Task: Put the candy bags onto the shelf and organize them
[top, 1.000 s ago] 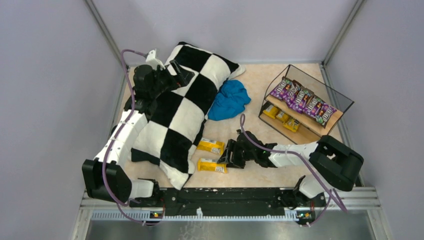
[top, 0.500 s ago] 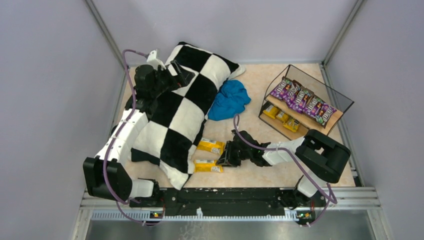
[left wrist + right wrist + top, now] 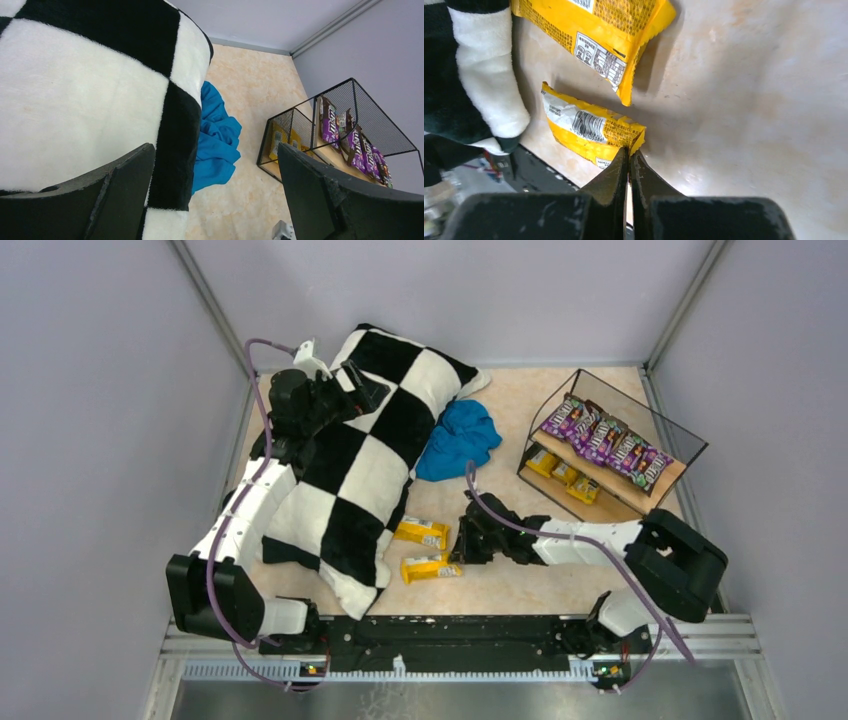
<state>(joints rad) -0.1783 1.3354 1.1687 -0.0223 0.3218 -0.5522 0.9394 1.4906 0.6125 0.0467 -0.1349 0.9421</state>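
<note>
Two yellow candy bags lie on the table by the pillow's near corner. My right gripper [image 3: 461, 560] [image 3: 630, 151] is shut on the right end seam of the nearer candy bag [image 3: 430, 568] [image 3: 586, 131]. The farther candy bag [image 3: 421, 532] [image 3: 596, 30] lies loose just beyond it. The shelf [image 3: 668, 476] [image 3: 314, 153] stands at the right, with several purple candy bags [image 3: 605, 440] [image 3: 350, 142] on its upper board and yellow ones [image 3: 565, 475] on the lower. My left gripper [image 3: 360, 380] [image 3: 215, 150] hangs open over the pillow, holding nothing.
A black-and-white checkered pillow [image 3: 370, 460] [image 3: 75, 100] covers the left half of the table under the left arm. A crumpled blue cloth [image 3: 458, 440] [image 3: 216, 141] lies between pillow and shelf. Grey walls enclose the table on three sides.
My right gripper has shut on the nearer yellow bag's end, and that bag has shifted slightly right and turned. The left arm has not moved.
</note>
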